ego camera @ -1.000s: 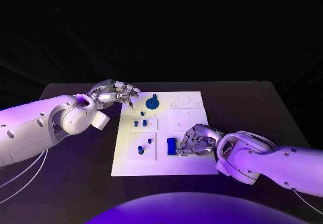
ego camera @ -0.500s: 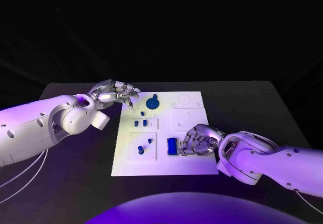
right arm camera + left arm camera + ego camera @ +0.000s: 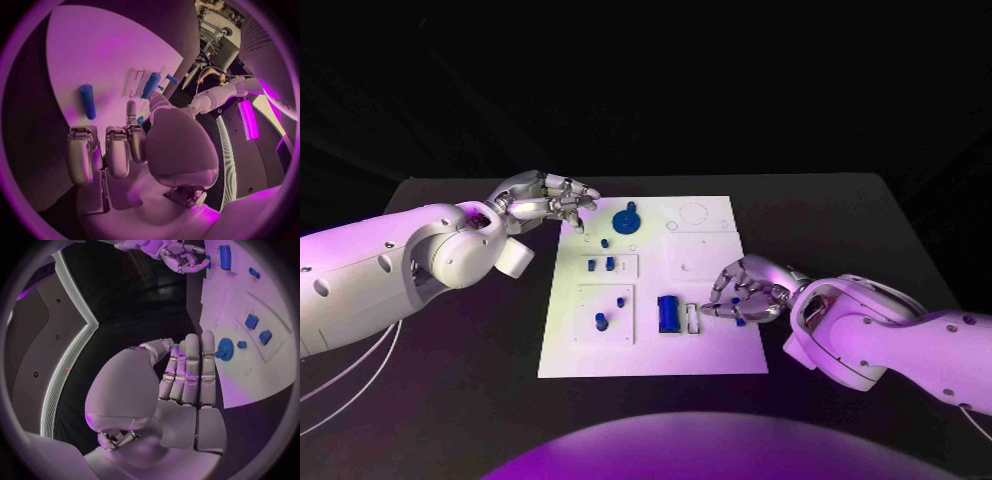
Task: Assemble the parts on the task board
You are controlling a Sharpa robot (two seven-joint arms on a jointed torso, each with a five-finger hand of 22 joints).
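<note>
A black table point(image 3: 848, 215) is standing in a dark room, with blackness lying behind its far edge. Violet-purple light is falling across the tabletop.

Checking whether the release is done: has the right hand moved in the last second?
Yes. The right hand has drawn back from the long blue part toward the task board's right edge.

The right hand point(image 3: 750, 291) is covering part of the task board point(image 3: 718, 350), and whether its curled fingers are holding something is not clear.
</note>
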